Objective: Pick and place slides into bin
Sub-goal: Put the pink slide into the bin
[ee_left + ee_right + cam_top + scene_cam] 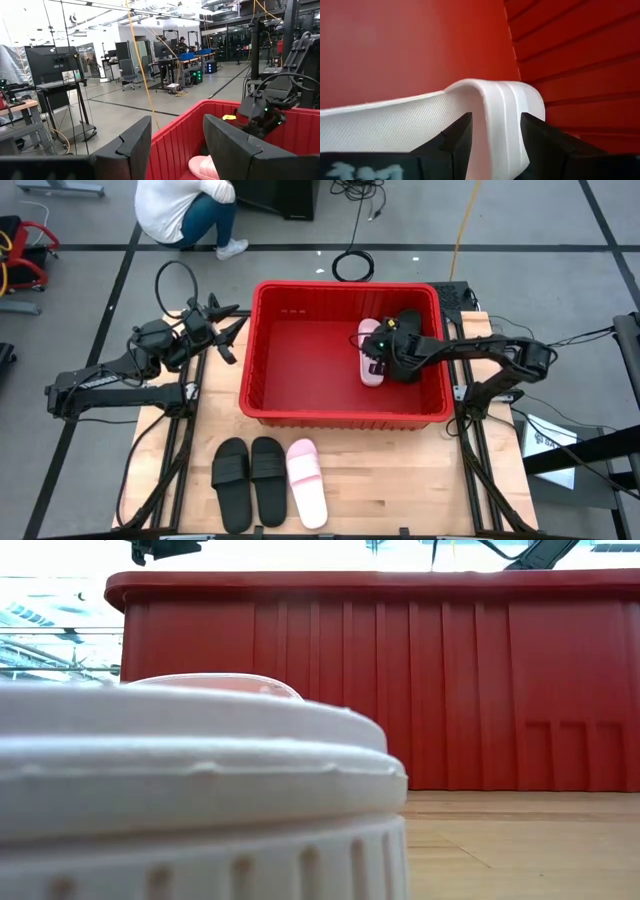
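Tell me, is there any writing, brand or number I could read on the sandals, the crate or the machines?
None can be read.
Pale marks on the right tool body: cut off at the picture's edge, unreadable.
Red bin: no lettering shows.
Pink slide in the bin: no print shows.
Two black slides: plain.

Pink slide [371, 352] (under right arm) half hidden

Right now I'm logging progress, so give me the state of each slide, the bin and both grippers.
Pink slide in bin: lying on the bin floor, strap between the right gripper's open fingers.
Bin: upright on the table, holding a pink slide and a black one.
Two black slides: flat on the table, side by side.
Pink slide on table: flat beside the black pair.
Right gripper: open, inside the bin.
Left gripper: open, empty, beside the bin.
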`<state>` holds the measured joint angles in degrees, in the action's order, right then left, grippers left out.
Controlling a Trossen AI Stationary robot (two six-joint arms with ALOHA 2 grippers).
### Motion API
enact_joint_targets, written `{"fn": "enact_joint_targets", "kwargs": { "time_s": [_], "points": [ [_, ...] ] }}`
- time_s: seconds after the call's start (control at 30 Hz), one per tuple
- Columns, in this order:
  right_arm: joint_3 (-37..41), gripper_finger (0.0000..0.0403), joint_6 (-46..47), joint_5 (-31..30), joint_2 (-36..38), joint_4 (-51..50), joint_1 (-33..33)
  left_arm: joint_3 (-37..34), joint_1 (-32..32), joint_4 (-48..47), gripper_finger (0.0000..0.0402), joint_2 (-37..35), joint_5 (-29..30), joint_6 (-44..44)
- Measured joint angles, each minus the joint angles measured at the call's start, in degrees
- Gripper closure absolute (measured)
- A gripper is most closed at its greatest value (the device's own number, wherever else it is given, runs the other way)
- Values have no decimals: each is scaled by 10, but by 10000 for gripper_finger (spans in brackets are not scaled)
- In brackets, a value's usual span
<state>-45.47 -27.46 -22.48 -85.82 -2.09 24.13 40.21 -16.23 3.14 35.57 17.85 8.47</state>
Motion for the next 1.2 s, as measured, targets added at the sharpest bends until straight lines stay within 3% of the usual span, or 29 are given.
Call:
{"fn": "enact_joint_targets", "kwargs": {
  "time_s": [0.87,1.2],
  "points": [
    [0,248,30,1,191,49,-95,0,13,-31,215,0,-3,-59],
    [0,251,62,1,225,111,-179,0,58,-35,215,0,-129,-87]
  ]
}}
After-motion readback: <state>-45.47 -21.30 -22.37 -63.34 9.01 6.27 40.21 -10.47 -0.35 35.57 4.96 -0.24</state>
